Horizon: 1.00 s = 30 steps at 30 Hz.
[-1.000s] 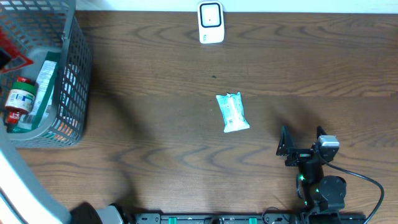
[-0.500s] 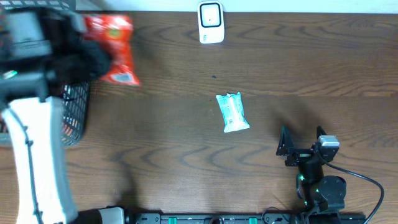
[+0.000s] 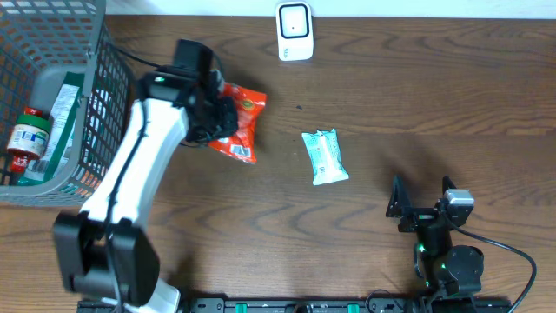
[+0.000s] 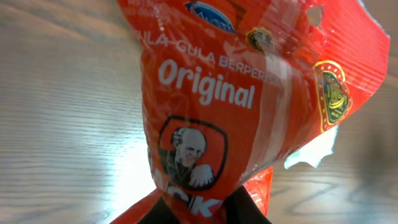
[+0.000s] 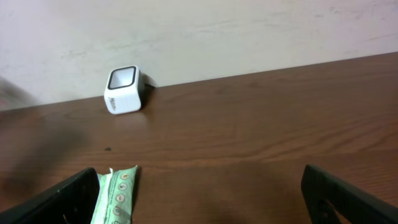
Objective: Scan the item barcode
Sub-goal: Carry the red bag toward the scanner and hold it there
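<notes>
A red snack bag [image 3: 238, 127] printed "Original" hangs over the table, right of the basket. My left gripper [image 3: 213, 113] is shut on its lower edge. The bag [image 4: 236, 106] fills the left wrist view, with the dark fingers pinching it at the bottom, where the left gripper [image 4: 205, 214] barely shows. No barcode shows on the face I see. The white scanner [image 3: 294, 32] stands at the far edge and is small in the right wrist view as the scanner [image 5: 123, 90]. My right gripper [image 3: 421, 188] rests open near the front right, nothing between its fingers [image 5: 56, 199].
A grey wire basket [image 3: 97, 104] at the far left holds a bottle [image 3: 26, 135] and a flat box [image 3: 61, 113]. A pale green packet [image 3: 325, 157] lies mid-table, its end by the right gripper's left finger, the packet [image 5: 115, 196] low in the right wrist view.
My left arm has lifted the red bag out of the basket and carried it right and forward over the table. The right arm and the green packet have not moved.
</notes>
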Each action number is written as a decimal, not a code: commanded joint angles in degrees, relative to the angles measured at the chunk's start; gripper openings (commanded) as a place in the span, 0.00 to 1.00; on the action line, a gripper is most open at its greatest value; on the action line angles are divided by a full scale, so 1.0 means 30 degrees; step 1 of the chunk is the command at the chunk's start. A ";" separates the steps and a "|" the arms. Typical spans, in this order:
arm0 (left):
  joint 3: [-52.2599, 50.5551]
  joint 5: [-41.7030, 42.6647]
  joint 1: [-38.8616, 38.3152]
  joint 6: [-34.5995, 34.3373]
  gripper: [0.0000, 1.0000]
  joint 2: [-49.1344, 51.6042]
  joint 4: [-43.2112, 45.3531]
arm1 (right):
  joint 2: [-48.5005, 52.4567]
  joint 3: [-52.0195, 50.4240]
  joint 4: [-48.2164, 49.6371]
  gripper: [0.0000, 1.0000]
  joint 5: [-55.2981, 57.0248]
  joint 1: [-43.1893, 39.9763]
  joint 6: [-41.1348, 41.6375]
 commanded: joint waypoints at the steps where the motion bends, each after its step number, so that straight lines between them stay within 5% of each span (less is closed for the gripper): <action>1: -0.0087 -0.0459 -0.0379 -0.0801 0.07 0.1268 0.0306 | -0.0022 -0.0015 -0.0066 0.99 -0.0015 -0.0109 0.0073; 13: -0.0087 -0.0466 -0.0947 -0.1282 0.08 0.5246 0.0539 | -0.0029 -0.0015 -0.0073 0.99 -0.0015 -0.0109 0.0073; 30: -0.0852 -0.0466 -0.1494 -0.3118 0.08 0.5625 0.2616 | -0.0029 -0.0015 -0.0066 0.99 -0.0015 -0.0109 0.0073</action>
